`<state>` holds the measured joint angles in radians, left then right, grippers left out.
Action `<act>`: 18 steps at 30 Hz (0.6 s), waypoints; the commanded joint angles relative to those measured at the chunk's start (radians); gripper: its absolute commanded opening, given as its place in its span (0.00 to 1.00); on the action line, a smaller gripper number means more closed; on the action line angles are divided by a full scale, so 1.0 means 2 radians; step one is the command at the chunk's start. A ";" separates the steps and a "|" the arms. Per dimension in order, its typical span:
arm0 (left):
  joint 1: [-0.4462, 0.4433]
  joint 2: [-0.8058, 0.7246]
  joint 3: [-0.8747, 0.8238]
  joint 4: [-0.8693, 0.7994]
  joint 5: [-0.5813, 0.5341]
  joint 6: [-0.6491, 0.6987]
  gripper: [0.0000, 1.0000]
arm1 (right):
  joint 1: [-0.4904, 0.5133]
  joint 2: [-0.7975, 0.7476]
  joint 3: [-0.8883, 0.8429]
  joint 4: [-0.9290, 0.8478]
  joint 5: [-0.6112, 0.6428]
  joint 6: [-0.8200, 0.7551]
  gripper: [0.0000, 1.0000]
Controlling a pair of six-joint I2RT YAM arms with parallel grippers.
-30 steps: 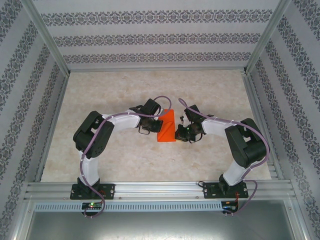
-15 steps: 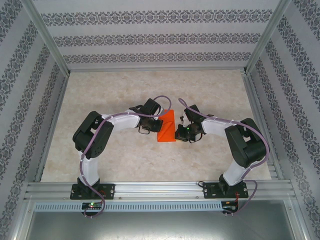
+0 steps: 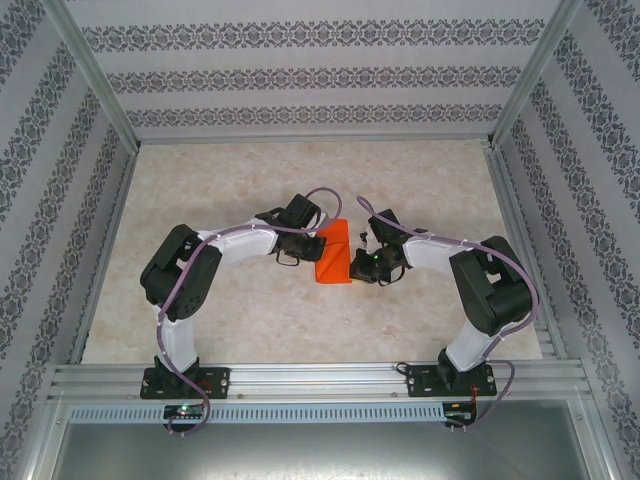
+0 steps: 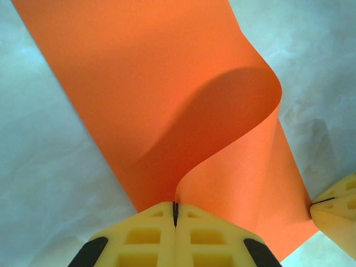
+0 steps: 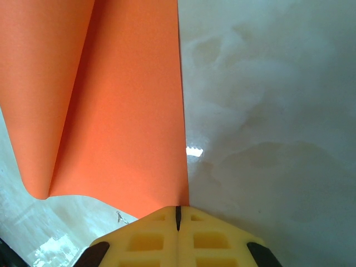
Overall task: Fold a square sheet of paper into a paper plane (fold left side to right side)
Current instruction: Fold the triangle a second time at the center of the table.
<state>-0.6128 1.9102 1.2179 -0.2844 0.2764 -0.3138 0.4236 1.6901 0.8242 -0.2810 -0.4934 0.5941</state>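
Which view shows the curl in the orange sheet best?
Left wrist: the orange sheet rises from the shut left gripper and its flap curls over, casting a shadow beneath. Right wrist gives its straight edge and a rolled bend on the left. Top external gives a small orange patch.

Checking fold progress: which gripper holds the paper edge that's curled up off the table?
The left gripper: the square sheet of paper arcs up in a curl from its shut fingers. By the right gripper, the sheet has a rolled bend.
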 commanded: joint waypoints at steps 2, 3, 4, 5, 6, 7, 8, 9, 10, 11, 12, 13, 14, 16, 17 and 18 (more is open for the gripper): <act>0.007 0.012 0.005 0.004 -0.007 0.013 0.02 | 0.004 0.013 0.003 -0.030 0.031 -0.014 0.01; 0.007 0.014 0.005 0.004 -0.007 0.013 0.02 | 0.004 0.014 0.003 -0.030 0.032 -0.014 0.01; 0.007 0.015 0.006 0.004 -0.006 0.013 0.02 | 0.004 0.014 0.004 -0.030 0.031 -0.014 0.01; 0.007 0.018 0.008 0.003 -0.007 0.014 0.02 | 0.004 0.014 0.005 -0.030 0.031 -0.014 0.01; 0.007 0.019 0.008 0.003 -0.007 0.014 0.02 | 0.004 0.014 0.005 -0.030 0.031 -0.014 0.01; 0.007 0.020 0.008 0.003 -0.007 0.014 0.02 | 0.004 0.014 0.005 -0.031 0.031 -0.014 0.01; 0.007 0.022 0.009 0.003 -0.007 0.014 0.02 | 0.004 0.014 0.006 -0.031 0.031 -0.014 0.01; 0.007 0.022 0.009 0.004 -0.007 0.014 0.02 | 0.004 0.014 0.006 -0.031 0.031 -0.014 0.01; 0.007 0.023 0.009 0.004 -0.008 0.015 0.02 | 0.004 0.015 0.006 -0.031 0.031 -0.014 0.01; 0.007 0.024 0.009 0.005 -0.008 0.015 0.02 | 0.004 0.015 0.006 -0.031 0.031 -0.014 0.01; 0.007 0.024 0.009 0.005 -0.008 0.015 0.02 | 0.004 0.015 0.006 -0.032 0.031 -0.015 0.01; 0.007 0.025 0.008 0.006 -0.009 0.015 0.02 | 0.004 0.015 0.006 -0.032 0.030 -0.015 0.01; 0.007 0.025 0.009 0.006 -0.009 0.014 0.02 | 0.004 0.015 0.006 -0.032 0.031 -0.015 0.01; 0.007 0.027 0.009 0.008 -0.008 0.014 0.02 | 0.004 0.015 0.005 -0.033 0.031 -0.015 0.01; 0.007 0.028 0.008 0.008 -0.008 0.014 0.02 | 0.004 0.016 0.006 -0.033 0.031 -0.015 0.01; 0.007 0.028 0.008 0.008 -0.008 0.014 0.02 | 0.004 0.015 0.005 -0.033 0.031 -0.015 0.01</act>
<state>-0.6128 1.9434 1.2179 -0.2840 0.2760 -0.3130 0.4236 1.6943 0.8314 -0.2909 -0.4931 0.5900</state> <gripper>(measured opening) 0.067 0.040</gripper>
